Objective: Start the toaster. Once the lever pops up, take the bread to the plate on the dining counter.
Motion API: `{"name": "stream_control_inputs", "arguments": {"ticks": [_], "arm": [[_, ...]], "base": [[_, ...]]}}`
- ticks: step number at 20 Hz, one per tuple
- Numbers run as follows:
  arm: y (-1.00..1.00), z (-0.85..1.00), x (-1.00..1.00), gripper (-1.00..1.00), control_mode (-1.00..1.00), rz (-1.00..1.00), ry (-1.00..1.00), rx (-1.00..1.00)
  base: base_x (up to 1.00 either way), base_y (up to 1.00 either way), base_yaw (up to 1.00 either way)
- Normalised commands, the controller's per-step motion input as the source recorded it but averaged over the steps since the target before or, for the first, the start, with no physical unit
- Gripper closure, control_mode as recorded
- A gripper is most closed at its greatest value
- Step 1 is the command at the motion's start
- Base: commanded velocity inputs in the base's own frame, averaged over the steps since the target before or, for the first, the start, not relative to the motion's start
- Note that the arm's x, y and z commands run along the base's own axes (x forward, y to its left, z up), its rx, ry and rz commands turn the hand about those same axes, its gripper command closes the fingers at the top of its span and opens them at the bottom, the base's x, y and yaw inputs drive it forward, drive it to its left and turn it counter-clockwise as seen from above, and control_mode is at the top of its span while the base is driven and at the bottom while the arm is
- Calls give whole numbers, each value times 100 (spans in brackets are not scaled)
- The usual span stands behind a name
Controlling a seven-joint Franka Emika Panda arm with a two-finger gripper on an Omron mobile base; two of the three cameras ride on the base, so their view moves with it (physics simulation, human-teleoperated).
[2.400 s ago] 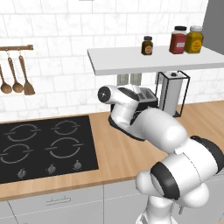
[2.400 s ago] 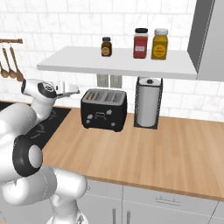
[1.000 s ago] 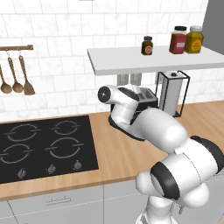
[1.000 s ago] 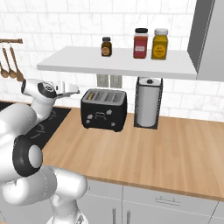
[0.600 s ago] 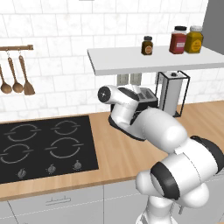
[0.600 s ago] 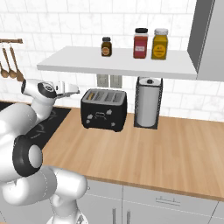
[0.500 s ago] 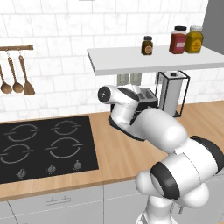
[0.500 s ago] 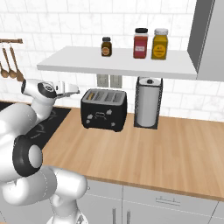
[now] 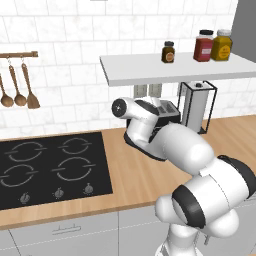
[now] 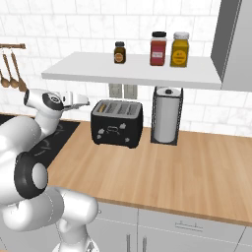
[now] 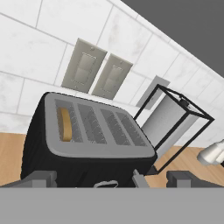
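Arm (image 9: 180,150) raised from the base and bent forward over the wooden counter (image 10: 197,167), wrist held level at toaster-top height with the hand aimed at the toaster (image 10: 117,123) from its left side. Gripper (image 10: 83,102) stopped short of the toaster, near but apart from it; jaws spread wide, holding nothing, with the two dark fingertips (image 11: 37,178) standing far apart in the hand view. Toaster: black, boxy, four slots in a grey top plate, small pale controls on the front face, set upright on the counter against the tiled wall, under the white shelf (image 10: 133,71). Bread (image 11: 65,124): tan-brown slice seated in the leftmost slot as seen from the hand, top edge about level with the slot rim; same slice visible at the left end of the toaster top in the right base view. Wire-framed paper towel stand (image 10: 167,115) just beside the toaster on its right. Black hob (image 9: 45,167) set into the counter to the left.
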Motion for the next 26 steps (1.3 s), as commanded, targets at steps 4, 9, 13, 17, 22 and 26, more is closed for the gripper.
{"name": "stream_control_inputs", "arguments": {"ticks": [4,9,13,17,22,26], "arm": [[0,0,0,-100,-100,0,0,0],[0,0,0,-100,-100,0,0,0],[0,0,0,-100,-100,0,0,0],[0,0,0,-100,-100,0,0,0],[0,0,0,-100,-100,0,0,0],[0,0,0,-100,-100,0,0,0]], "base": [[0,0,0],[0,0,0],[0,0,0],[0,0,0],[0,0,0],[0,0,0]]}}
